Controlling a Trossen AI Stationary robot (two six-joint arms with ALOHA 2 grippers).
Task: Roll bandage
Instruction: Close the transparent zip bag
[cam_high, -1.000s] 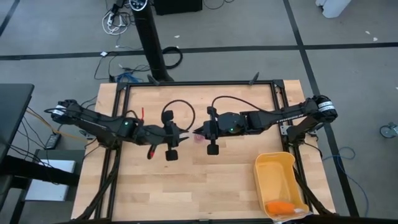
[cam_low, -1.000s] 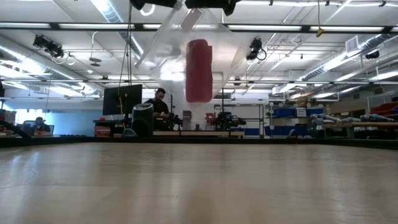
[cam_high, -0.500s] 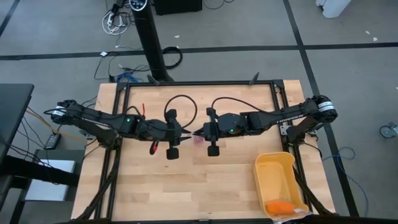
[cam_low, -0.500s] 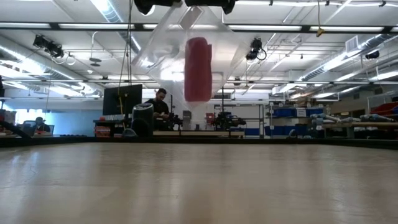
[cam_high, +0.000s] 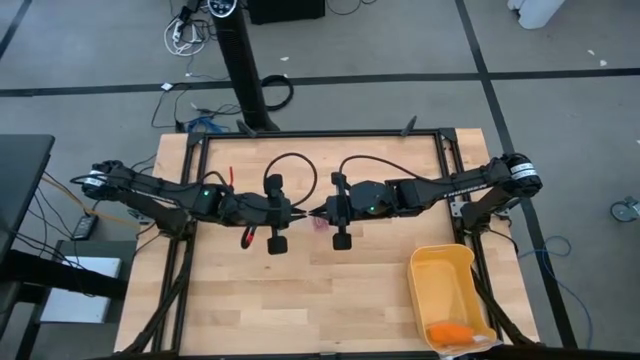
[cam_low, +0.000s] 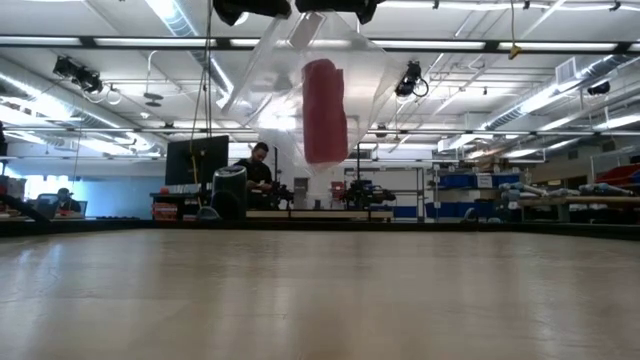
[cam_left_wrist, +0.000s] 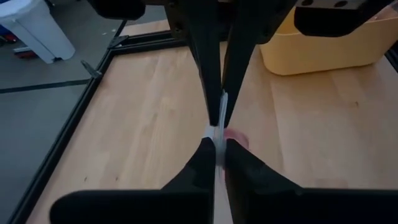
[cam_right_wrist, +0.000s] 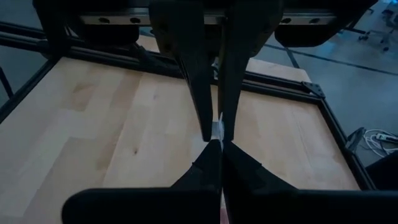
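- The bandage (cam_low: 324, 110) shows in the low view as a small pink roll hanging upright inside a clear plastic bag (cam_low: 275, 85), high above the table (cam_low: 320, 300) and touching nothing below it.
- In the high view only a pink speck of the bandage (cam_high: 320, 224) shows near the middle of the table, between the two gripper tips.
- It looks light and soft: the thin film carries it with no visible strain, and the roll would likely squash under a hard pinch.
- The bag seems slippery and crinkly, so a pinch on its top edge is the sensible hold; taking the roll itself through the film would probably let it slide.
- The left gripper (cam_high: 297, 214) reaches in from 9 o'clock, its arm stretched high and nearly level across the table.
- The left wrist view shows its fingers (cam_left_wrist: 202, 158) closed together on a pale sliver of the bag's edge.
- The right gripper (cam_high: 317, 213) comes from 3 o'clock, arm likewise long and level, tip to tip with the left.
- Its fingers (cam_right_wrist: 208, 158) are pressed together on the same thin film, as the right wrist view shows.
- The bag hangs from both pinches, slung between the two arms.
- A yellow bin (cam_high: 440, 265) sits at about 4 o'clock with an orange object (cam_high: 450, 332) in it.
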